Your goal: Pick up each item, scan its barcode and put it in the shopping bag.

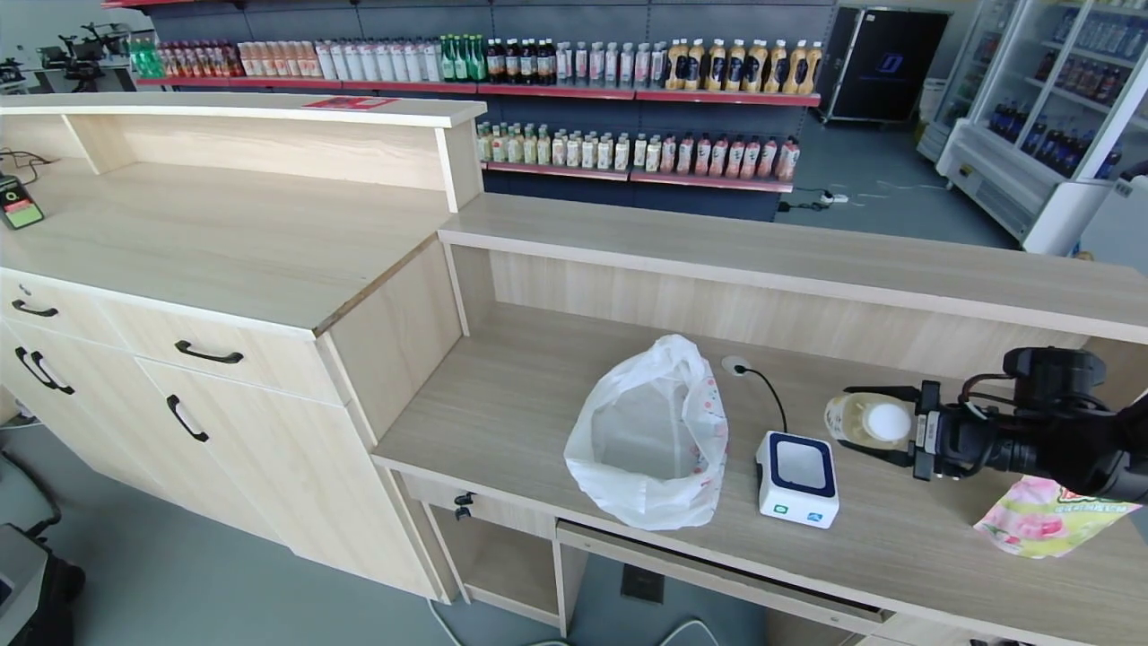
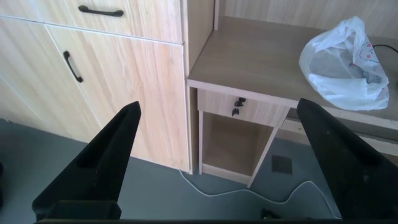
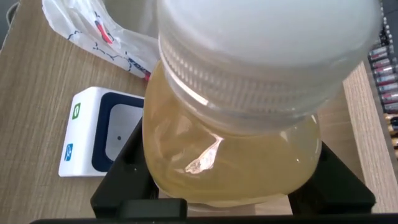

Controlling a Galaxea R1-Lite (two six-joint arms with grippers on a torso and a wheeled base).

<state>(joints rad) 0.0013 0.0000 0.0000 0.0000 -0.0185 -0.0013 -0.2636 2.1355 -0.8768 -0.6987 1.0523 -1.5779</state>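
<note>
The right gripper [image 1: 868,422] was clamped on a bottle of pale yellow drink [image 1: 874,420], one black finger on each side of its body; the bottle's white cap pointed back toward the wrist; in the right wrist view the bottle [image 3: 236,124] sat between the fingers [image 3: 124,180], its cap nearest the camera. The bottle was held over the wooden counter [image 1: 538,404], just to the right of the barcode scanner [image 1: 798,475]; the scanner was a white box with a dark-framed window facing up, and a black cable [image 1: 771,390] ran from it to a hole in the counter. The shopping bag [image 1: 650,435], thin white plastic, stood open-mouthed just left of the scanner. A pink and green snack pouch [image 1: 1040,519] lay flat on the counter, near the right arm and well apart from the bag. The left gripper [image 2: 219,106] had its fingers spread wide and held nothing; it hung off the front of the counter above the grey floor, near a small drawer [image 2: 239,107].
</note>
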